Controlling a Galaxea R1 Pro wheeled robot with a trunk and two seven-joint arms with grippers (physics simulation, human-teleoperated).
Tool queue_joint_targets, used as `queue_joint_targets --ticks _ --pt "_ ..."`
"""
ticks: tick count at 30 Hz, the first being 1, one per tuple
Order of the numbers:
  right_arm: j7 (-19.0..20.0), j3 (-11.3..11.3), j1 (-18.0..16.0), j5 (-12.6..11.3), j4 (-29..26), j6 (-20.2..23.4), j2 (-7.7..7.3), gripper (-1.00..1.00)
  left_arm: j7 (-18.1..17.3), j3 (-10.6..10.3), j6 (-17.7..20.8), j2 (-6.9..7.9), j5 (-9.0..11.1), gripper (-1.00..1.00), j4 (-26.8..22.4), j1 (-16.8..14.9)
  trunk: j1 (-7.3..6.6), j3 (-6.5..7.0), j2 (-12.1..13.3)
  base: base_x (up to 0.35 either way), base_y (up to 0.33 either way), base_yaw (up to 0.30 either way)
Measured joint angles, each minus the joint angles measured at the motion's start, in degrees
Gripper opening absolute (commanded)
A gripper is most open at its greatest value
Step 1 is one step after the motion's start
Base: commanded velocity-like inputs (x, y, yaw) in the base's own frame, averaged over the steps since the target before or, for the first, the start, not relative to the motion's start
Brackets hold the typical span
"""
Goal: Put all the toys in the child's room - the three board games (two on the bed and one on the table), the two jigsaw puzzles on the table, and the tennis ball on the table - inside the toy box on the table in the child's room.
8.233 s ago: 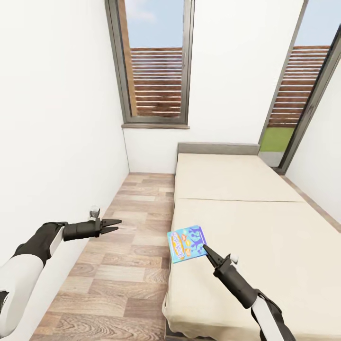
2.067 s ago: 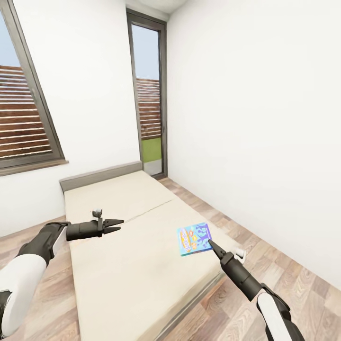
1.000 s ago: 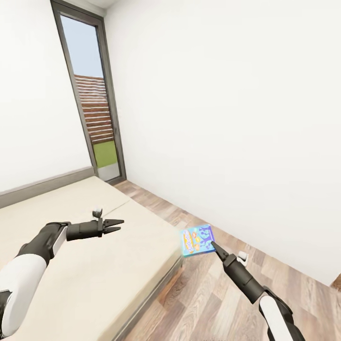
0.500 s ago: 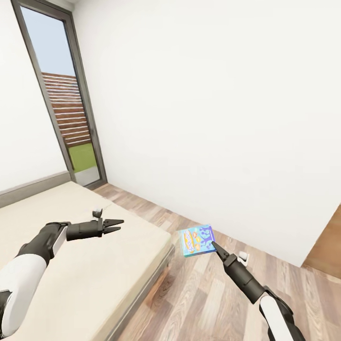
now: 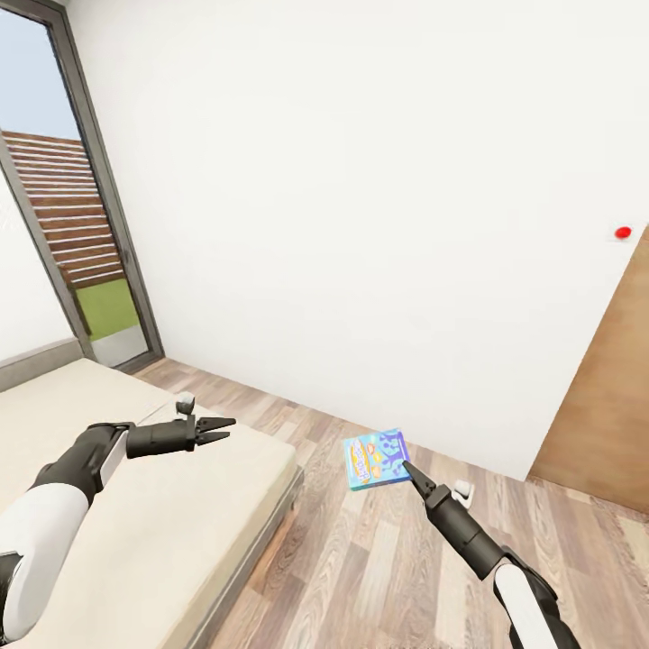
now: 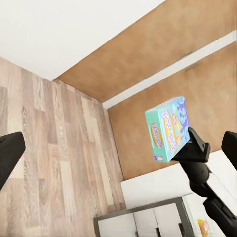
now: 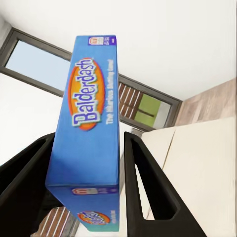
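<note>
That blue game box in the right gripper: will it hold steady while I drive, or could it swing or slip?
The game box looks stiff and flat, so it shouldn't sag. The right gripper pinches only one edge, so it might pivot on turns. Its printed faces look smooth, possibly slippery.

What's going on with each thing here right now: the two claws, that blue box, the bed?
Right gripper: shut on the Balderdash game box, held up in the air.
Balderdash game box: gripped at one edge, over the wood floor, off the bed.
Left gripper: open, empty, over the bed.
Bed: bare mattress.
</note>
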Motion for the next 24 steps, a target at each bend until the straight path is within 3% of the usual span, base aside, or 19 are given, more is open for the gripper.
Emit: queue_joint_targets --ticks 18,24 --pt "0.0 0.0 0.0 0.0 0.2 0.0 0.02 -1.0 0.0 0.0 0.0 0.01 0.0 1.0 0.0 0.0 0.0 0.0 0.0 0.0 0.0 -0.271" --pt "-0.2 0.0 0.0 -0.2 0.2 0.0 0.03 -1.0 0.0 0.0 0.0 0.01 0.0 1.0 -0.1 0.0 0.0 0.0 0.0 0.0 0.0 -0.106"
